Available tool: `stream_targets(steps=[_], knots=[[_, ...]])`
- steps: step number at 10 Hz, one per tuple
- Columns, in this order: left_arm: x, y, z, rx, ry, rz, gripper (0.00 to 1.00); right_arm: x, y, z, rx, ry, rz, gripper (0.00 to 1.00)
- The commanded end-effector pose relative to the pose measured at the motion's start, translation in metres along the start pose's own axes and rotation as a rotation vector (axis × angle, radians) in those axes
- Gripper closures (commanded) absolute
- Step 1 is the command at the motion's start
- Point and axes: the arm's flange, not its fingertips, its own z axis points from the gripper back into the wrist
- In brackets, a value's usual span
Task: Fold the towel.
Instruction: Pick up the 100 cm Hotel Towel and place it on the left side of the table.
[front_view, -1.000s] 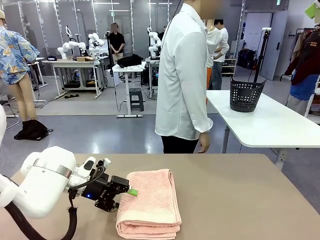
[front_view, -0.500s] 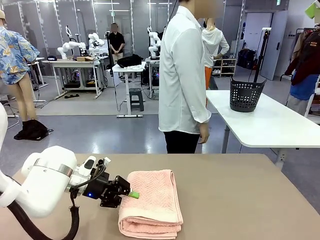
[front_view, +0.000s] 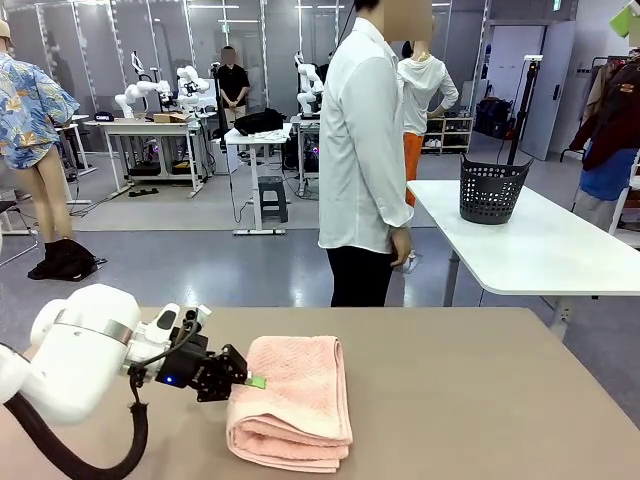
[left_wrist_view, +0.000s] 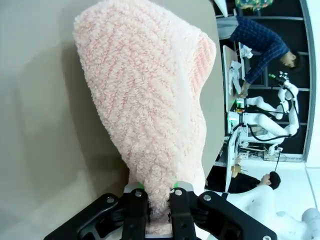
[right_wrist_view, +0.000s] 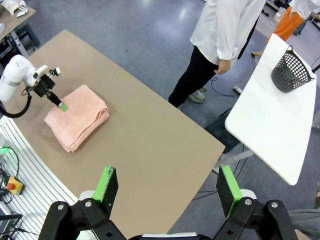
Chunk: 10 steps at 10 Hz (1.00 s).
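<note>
- I see the towel (front_view: 293, 400) folded into a thick stack on the brown desk (front_view: 480, 390), on the robot's left part of it, near the front edge.
- My left pincer (front_view: 252, 381) sits at the towel's left side, low to the desk, green pads against the cloth.
- From the left wrist camera the two fingers are drawn narrow, nipping a fold of the pink terry between them; the rest of the towel (left_wrist_view: 150, 100) stretches away from the fingers over the desk.
- My right pincer (right_wrist_view: 167, 187) hangs high above the desk, jaws wide apart, holding nothing; the towel (right_wrist_view: 76, 117) lies well away below it.
- A person in a white shirt (front_view: 365, 140) stands at the far side of the desk, arm hanging down.
</note>
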Motion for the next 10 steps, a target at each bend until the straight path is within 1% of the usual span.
stream_targets(steps=[1,3,4,5,6,7,9,10], knots=[[0.007,0.009,0.033,-0.008,0.019,-0.060,1.00,0.000,0.001,0.001,0.001,0.010,-0.018,0.00],[0.015,0.027,0.087,0.029,0.002,-0.086,1.00,0.000,0.001,0.001,0.001,0.010,-0.018,0.00],[0.020,0.040,0.116,0.049,0.055,-0.080,1.00,0.000,0.001,0.001,0.001,0.010,-0.018,0.00],[0.025,0.055,0.146,0.055,0.018,-0.066,1.00,0.000,0.001,0.001,0.001,0.010,-0.018,0.00],[0.027,0.069,0.178,0.031,0.025,-0.062,1.00,0.000,0.001,0.001,0.001,0.010,-0.018,0.00],[0.032,0.086,0.209,0.042,0.021,-0.063,1.00,0.000,0.001,0.001,0.001,0.010,-0.018,0.00],[0.040,0.111,0.258,0.074,0.038,-0.038,1.00,0.000,0.001,0.001,0.001,0.010,-0.018,0.00],[0.044,0.123,0.281,0.056,0.024,-0.032,1.00,0.000,0.001,0.001,0.001,0.010,-0.018,0.00]])
